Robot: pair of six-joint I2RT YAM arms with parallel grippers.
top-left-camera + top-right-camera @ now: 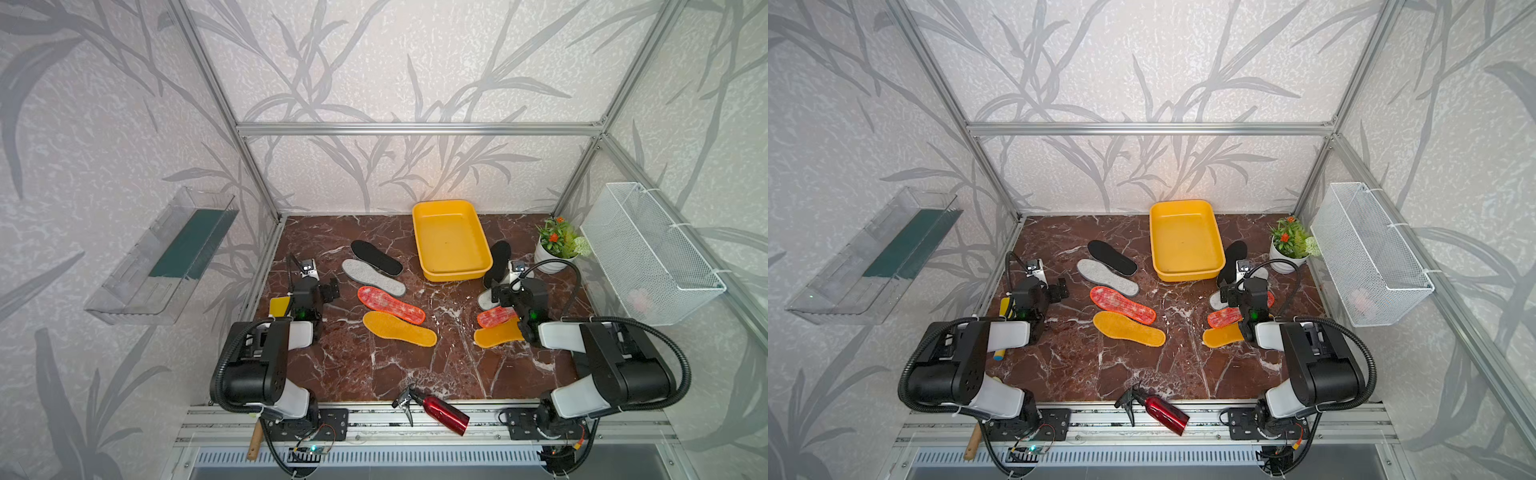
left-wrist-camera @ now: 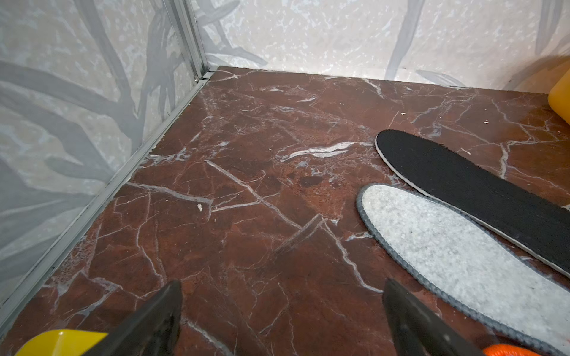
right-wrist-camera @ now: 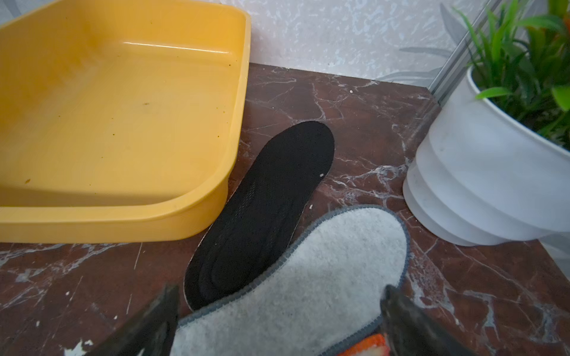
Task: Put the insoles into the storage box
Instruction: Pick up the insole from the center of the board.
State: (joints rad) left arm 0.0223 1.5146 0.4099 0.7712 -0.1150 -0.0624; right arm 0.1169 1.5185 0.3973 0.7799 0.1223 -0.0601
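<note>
Bottle (image 1: pixel 440 412): red sprayer on the front rail, well apart from the box (image 1: pixel 457 275), no obstacle.
Insoles (image 1: pixel 390 304): eight, none in the box; four fanned left of it, four overlapping right of it, the black one (image 3: pixel 262 209) seemingly touching its corner.
Handling: likely light, thin and floppy; pinch a toe or heel edge, easiest where one overlaps another.
Left gripper (image 2: pixel 280 292): jaws wide, empty, over bare table (image 2: pixel 246 185) left of the box.
Right gripper (image 3: pixel 279 296): jaws wide, empty, over the grey insole (image 3: pixel 308 277).
Obstacles: pot (image 3: pixel 478 185) crowds the right-hand four; the box rim needs clearing.

Your left gripper (image 2: pixel 282 285): jaws wide apart, nothing held; your right gripper (image 3: pixel 279 289): likewise. Your left arm (image 1: pixel 266 357) and right arm (image 1: pixel 611 357): folded, wrists angled down.
</note>
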